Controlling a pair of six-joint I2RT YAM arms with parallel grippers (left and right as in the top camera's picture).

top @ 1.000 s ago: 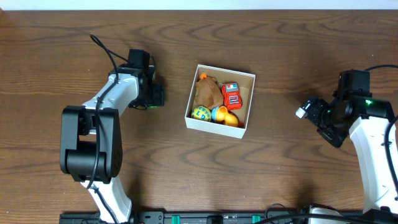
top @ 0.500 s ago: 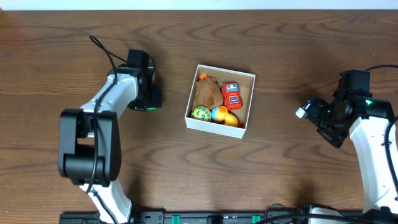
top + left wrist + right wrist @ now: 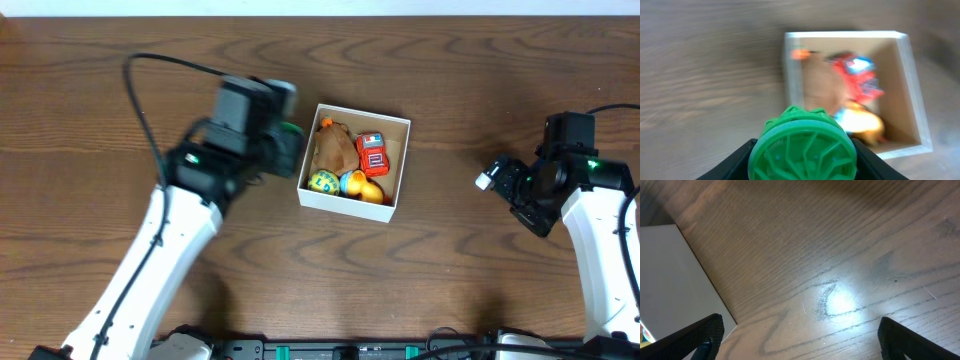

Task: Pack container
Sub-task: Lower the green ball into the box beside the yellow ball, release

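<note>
The container (image 3: 402, 124), a square white box with a tan inside, sits mid-table and holds several small toys: a brown one (image 3: 334, 149), a red car (image 3: 372, 153), a blue-yellow ball (image 3: 322, 182) and an orange one (image 3: 368, 191). My left gripper (image 3: 287, 150) is raised just left of the box, shut on a round green ribbed toy (image 3: 803, 147). The left wrist view shows the box (image 3: 912, 75) beyond it, blurred. My right gripper (image 3: 508, 185) is open and empty over bare wood at the right; its wrist view shows the box wall (image 3: 670, 275) at left.
The table is dark brown wood (image 3: 450, 270). A black cable (image 3: 140, 75) loops off the left arm at the back left. The table's far edge runs along the top of the overhead view.
My left arm has lifted from the table and swung right to the box's left edge, carrying the green toy. The right arm has not moved.
</note>
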